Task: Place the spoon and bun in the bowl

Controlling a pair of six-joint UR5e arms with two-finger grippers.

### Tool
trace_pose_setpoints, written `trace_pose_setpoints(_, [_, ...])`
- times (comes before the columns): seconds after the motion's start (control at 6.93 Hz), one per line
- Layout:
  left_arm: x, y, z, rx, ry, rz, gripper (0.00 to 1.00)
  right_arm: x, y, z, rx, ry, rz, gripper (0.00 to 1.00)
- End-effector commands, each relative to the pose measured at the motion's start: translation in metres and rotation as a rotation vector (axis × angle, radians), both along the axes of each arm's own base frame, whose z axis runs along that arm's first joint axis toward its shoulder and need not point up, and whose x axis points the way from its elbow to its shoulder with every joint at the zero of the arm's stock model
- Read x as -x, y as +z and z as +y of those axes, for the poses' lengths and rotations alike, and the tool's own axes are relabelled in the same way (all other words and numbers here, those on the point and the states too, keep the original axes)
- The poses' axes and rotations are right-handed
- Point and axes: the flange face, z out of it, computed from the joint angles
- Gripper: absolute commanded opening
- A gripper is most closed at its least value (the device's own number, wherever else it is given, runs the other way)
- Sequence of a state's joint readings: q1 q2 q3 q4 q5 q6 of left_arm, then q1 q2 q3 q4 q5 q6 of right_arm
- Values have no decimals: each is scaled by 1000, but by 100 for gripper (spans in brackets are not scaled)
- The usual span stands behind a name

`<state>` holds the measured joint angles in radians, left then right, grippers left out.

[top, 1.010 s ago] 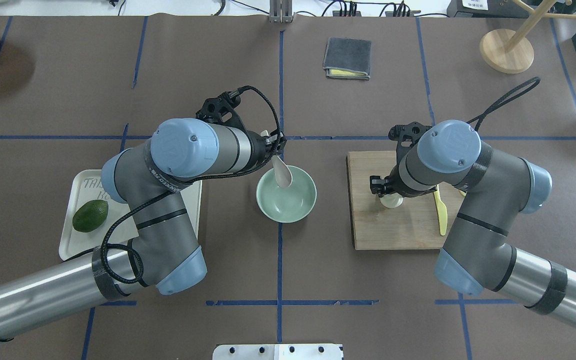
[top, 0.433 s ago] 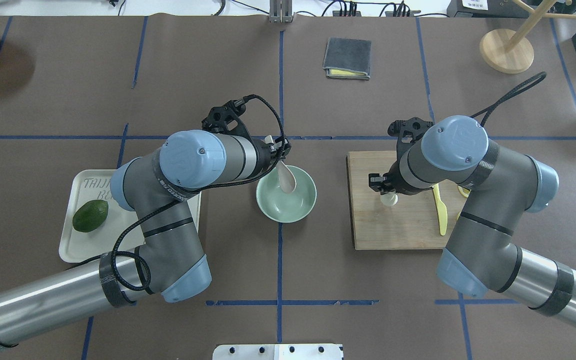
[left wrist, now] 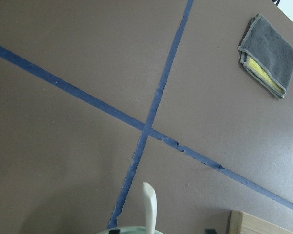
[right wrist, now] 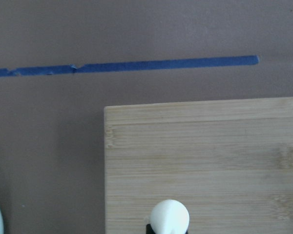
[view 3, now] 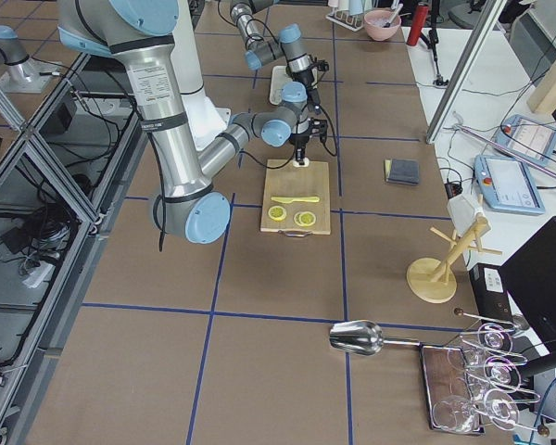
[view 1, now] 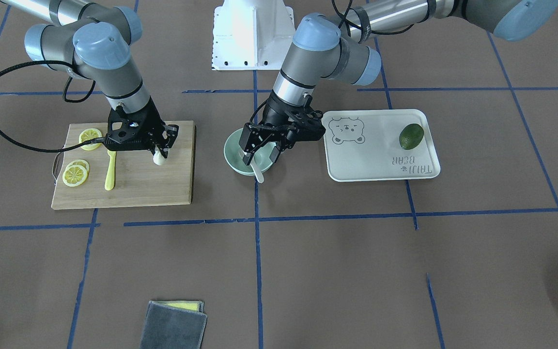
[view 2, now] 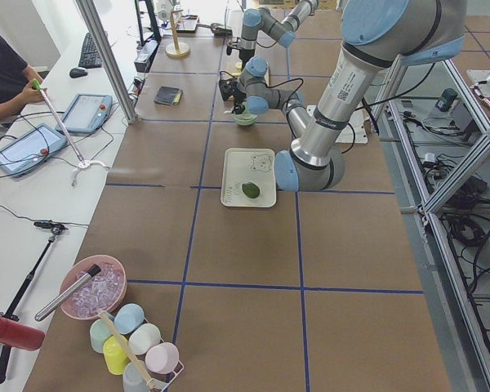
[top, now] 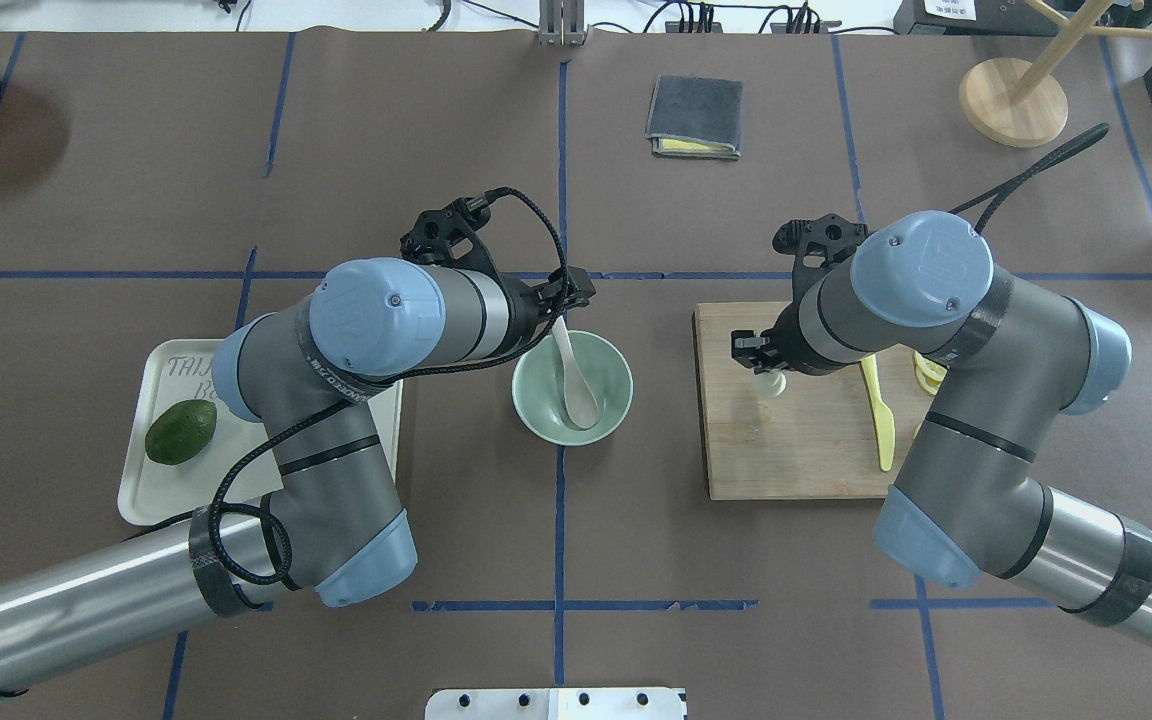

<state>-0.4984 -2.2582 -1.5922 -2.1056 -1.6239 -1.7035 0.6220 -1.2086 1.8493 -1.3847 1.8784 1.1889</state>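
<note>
While your left tool [view 1: 261, 152] gapes over the off-white soup spoon [top: 576, 385] in the mint-green bowl [top: 528, 402] | right tool [view 1: 161, 150] clamps white pleated bun [view 1: 160, 159]

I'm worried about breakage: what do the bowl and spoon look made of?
The bowl looks like glazed ceramic or melamine: smooth, mint-green, faintly glossy. The spoon seems the same kind of off-white material, thick-walled. Neither can be settled by sight.

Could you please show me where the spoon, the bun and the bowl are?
spoon [top: 580, 398], overhead view, on its scoop.
bun [top: 769, 384], overhead view, on its visible top.
bowl [top: 612, 372], overhead view, on its bare inner wall.
</note>
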Motion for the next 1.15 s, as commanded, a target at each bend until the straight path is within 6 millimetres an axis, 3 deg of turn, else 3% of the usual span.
trace_pose_setpoints(0.0, [68, -8, -19, -59, 71, -96, 100, -3, -58, -17, -59, 30, -78, 0])
trace_pose_setpoints(0.29, [124, 28, -38, -175, 124, -304, 100, 25, -96, -28, -84, 21, -112, 0])
trace_pose_setpoints(0.43, [160, 46, -56, -247, 125, -378, 100, 65, -111, -23, -63, 2, -116, 0])
trace_pose_setpoints(0.58, [190, 70, -70, -295, 135, -453, 100, 90, -132, -12, -33, 20, -137, 0])
trace_pose_setpoints(0.87, [251, 102, -103, -358, 160, -585, 100, 122, -142, 18, -45, 16, -135, 0])
trace_pose_setpoints(1.01, [270, 119, -109, -378, 196, -616, 100, 123, -142, 17, -42, 16, -134, 48])
